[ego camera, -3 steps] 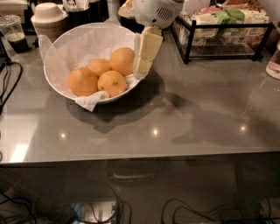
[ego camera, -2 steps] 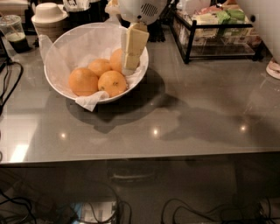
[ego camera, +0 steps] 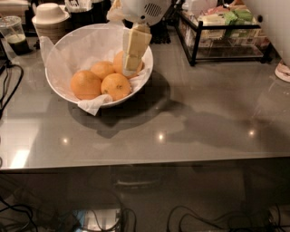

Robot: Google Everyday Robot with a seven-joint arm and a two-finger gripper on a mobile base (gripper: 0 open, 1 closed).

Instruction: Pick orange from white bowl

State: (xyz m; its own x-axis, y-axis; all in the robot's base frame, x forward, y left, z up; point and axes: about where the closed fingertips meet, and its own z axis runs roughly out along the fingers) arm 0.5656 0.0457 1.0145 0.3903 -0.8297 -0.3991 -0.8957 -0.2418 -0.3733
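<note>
The white bowl (ego camera: 63,54), lined with white tissue paper, stands at the back left of the grey table. It holds several oranges. The orange (ego camera: 118,61), paler and yellow-orange, lies at the bowl's right side and is partly hidden behind my gripper. Three deeper-orange oranges lie to its left and front: one at the left (ego camera: 85,84), one at the front (ego camera: 116,86), one at the back (ego camera: 102,69). My gripper (ego camera: 131,67) hangs from the white wrist (ego camera: 142,9) and reaches down towards the bowl, still well above the orange.
A white lidded paper cup (ego camera: 49,16) and a plastic cup with a dark drink (ego camera: 13,34) stand behind the bowl. A black wire rack of packets (ego camera: 226,31) is at the back right. Cables (ego camera: 10,86) trail at the left edge.
My gripper has moved left, from beside the bowl's right rim to above the bowl over the right-hand orange. The oranges and bowl have not moved.
</note>
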